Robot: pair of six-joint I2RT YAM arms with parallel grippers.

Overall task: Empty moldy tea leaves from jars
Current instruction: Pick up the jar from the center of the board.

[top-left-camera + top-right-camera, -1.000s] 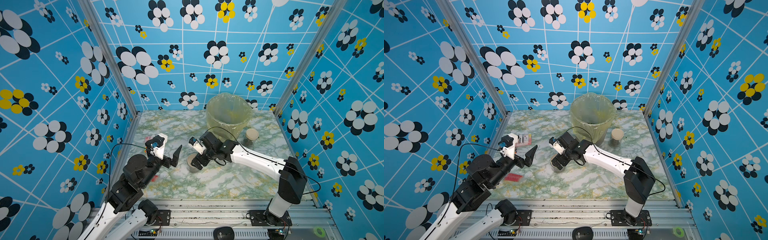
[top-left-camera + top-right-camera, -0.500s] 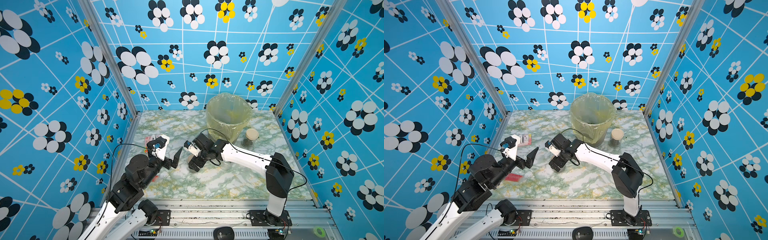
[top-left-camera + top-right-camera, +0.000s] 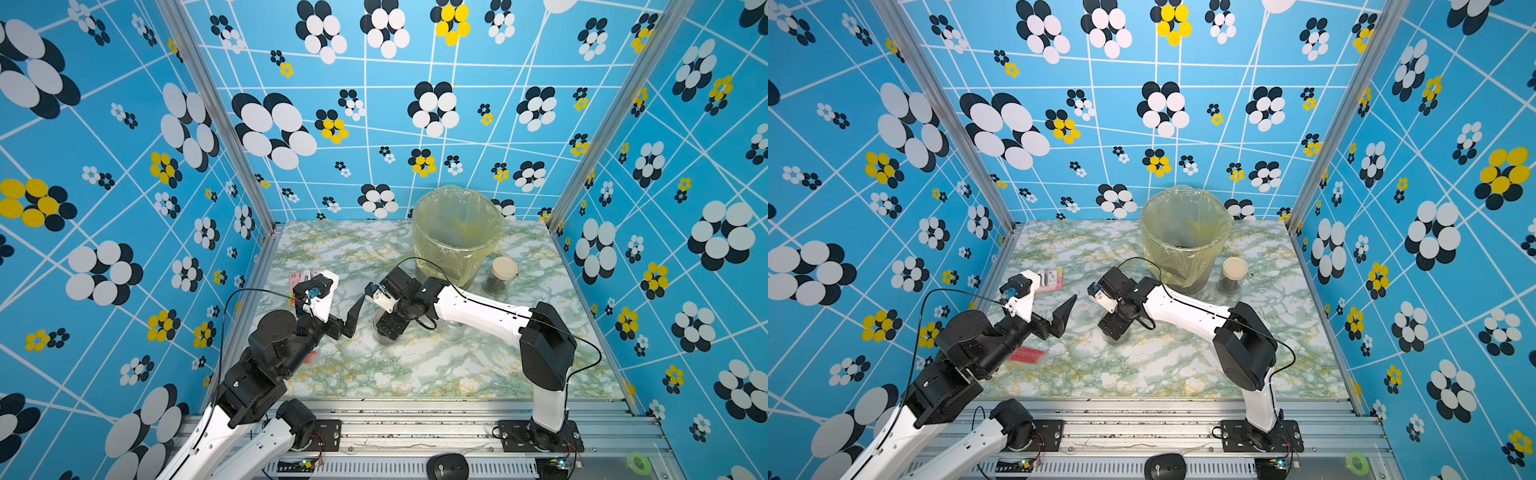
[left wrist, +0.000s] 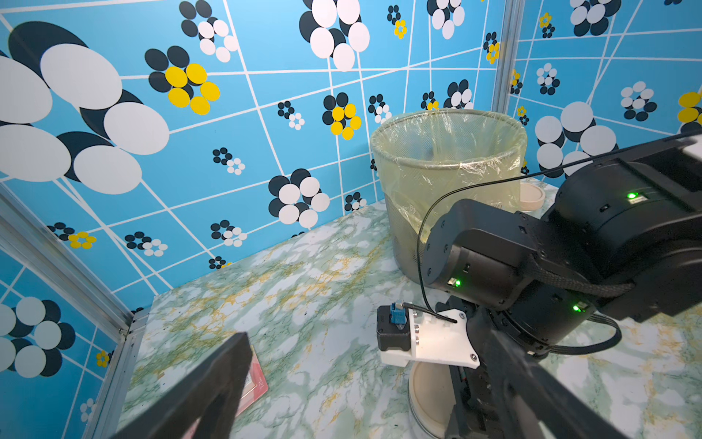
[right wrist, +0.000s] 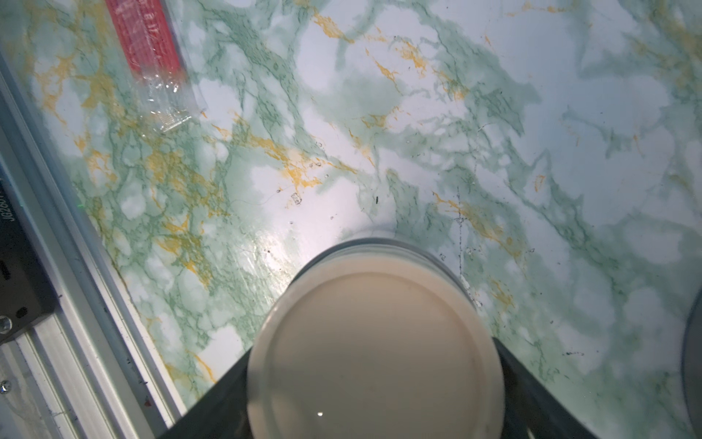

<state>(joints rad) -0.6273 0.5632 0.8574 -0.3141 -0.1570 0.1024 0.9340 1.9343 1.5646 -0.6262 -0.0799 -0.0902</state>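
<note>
A: Left gripper (image 3: pixel 1064 313)?
B: Jaws wide apart, holding nothing, just left of the centre jar (image 4: pixel 429 399).
A: Right gripper (image 3: pixel 388 330)?
B: Fingers (image 5: pixel 212 403) pressed on both sides of its beige lid (image 5: pixel 374 353). Another jar (image 3: pixel 500 276), tea leaves (image 3: pixel 494 286) inside, stands beside the bin (image 3: pixel 457 249).
</note>
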